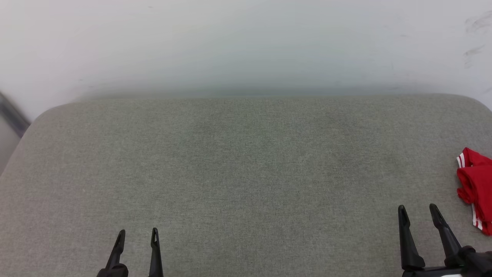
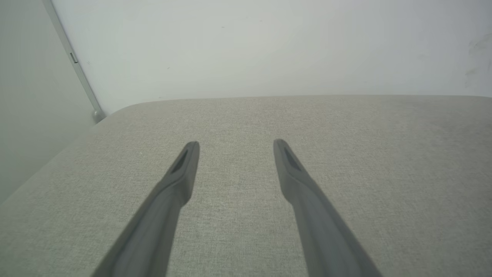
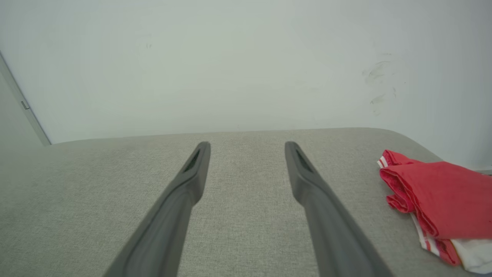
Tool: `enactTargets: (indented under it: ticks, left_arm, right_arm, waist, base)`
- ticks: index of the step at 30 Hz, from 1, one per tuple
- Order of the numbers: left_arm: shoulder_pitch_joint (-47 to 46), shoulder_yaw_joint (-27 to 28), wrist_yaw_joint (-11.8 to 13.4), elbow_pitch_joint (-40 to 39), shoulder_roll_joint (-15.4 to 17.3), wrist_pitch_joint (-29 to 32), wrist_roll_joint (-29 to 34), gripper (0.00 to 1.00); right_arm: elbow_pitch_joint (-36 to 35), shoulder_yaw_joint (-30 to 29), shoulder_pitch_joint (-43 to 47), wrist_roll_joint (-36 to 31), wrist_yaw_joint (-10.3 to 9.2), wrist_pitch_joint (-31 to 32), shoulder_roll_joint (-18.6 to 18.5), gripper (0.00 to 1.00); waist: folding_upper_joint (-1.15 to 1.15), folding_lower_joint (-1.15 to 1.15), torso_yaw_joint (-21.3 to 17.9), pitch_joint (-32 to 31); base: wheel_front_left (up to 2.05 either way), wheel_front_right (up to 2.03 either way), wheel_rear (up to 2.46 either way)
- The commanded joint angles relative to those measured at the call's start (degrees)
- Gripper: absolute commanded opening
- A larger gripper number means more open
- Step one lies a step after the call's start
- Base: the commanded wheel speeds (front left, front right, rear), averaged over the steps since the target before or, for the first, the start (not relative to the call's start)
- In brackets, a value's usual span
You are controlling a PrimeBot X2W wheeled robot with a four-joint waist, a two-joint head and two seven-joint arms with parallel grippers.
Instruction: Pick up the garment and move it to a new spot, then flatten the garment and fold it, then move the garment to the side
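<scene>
A red jersey-style garment with white, red-striped trim (image 1: 476, 181) lies bunched in a loose folded bundle at the far right of the wide grey woven fabric surface with rounded corners (image 1: 246, 161), partly cut off by the right edge of the head view. In the right wrist view its red cloth is doubled over in soft rolls on the left side, a band of striped trim shows at its far left corner, and more striped trim and a patch of white cloth show at its near end. The right gripper with two long dark fingers (image 1: 418, 207) sits at the near right of the surface, just left of the garment and apart from it. Its jaws are spread wide with only bare grey fabric between them, and they hold nothing. The left gripper with matching dark fingers (image 1: 138, 232) sits at the near left, well apart from the garment, fingers pointing toward the far side. Its jaws are likewise parted wide and empty, as the left wrist view shows, with plain woven fabric in the gap. Beyond the far edge of the surface rises a pale white wall (image 1: 246, 46), bearing a few dark scuff marks (image 3: 374, 73) toward the right. A thin grey metal strip (image 2: 73, 61) slants down the wall at the far left corner.
</scene>
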Motion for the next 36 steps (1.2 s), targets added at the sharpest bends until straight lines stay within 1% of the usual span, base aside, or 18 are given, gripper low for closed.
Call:
enactTargets:
  ticks: [1,3,4,8,9,22,36]
  left_arm:
    - [0.6,0.0,-0.3,0.3,-0.1,-0.1,-0.2,1.00]
    - [0.4,0.0,-0.6,0.6,-0.1,-0.1,-0.5,1.00]
    - [0.0,0.0,-0.6,0.6,0.0,0.0,-0.4,0.00]
    - [0.0,-0.1,-0.6,2.7,0.0,0.2,-0.4,0.00]
    - [0.0,-0.2,-0.6,2.8,0.0,0.4,-1.3,0.00]
    - [-3.3,0.2,-2.3,4.7,0.8,3.2,-17.7,0.00]
    - [-6.5,0.7,-4.0,6.8,1.4,6.0,-32.5,0.00]
  right_arm:
    - [-0.2,0.0,0.6,0.1,-0.04,-0.1,0.3,1.00]
    - [0.0,0.1,0.5,0.4,-0.04,-0.1,0.3,1.00]
    - [0.0,0.2,0.1,0.2,0.00,0.0,0.0,0.00]
    - [2.1,0.4,0.5,0.2,0.00,0.2,0.0,0.00]
    - [2.3,0.4,0.4,1.0,0.00,0.3,0.0,0.00]
    - [4.4,0.8,-2.6,16.6,0.00,3.2,-0.8,0.00]
    - [6.5,1.0,-5.3,30.6,-0.01,6.1,-1.3,0.00]
  waist:
    - [0.00,0.01,0.0,0.0]
    - [0.00,0.01,0.0,0.0]
    - [0.00,0.01,0.0,0.0]
    - [0.00,0.01,0.0,0.0]
    - [0.00,0.01,0.0,0.0]
    - [0.00,0.01,-0.2,0.1]
    - [0.00,0.01,-0.3,0.2]
  base:
    - [0.00,0.00,0.00]
    - [0.00,0.00,0.00]
    - [0.00,0.00,0.00]
    - [0.00,0.00,0.00]
    - [0.00,0.00,0.00]
    - [0.00,0.00,0.00]
    - [0.00,0.00,0.00]
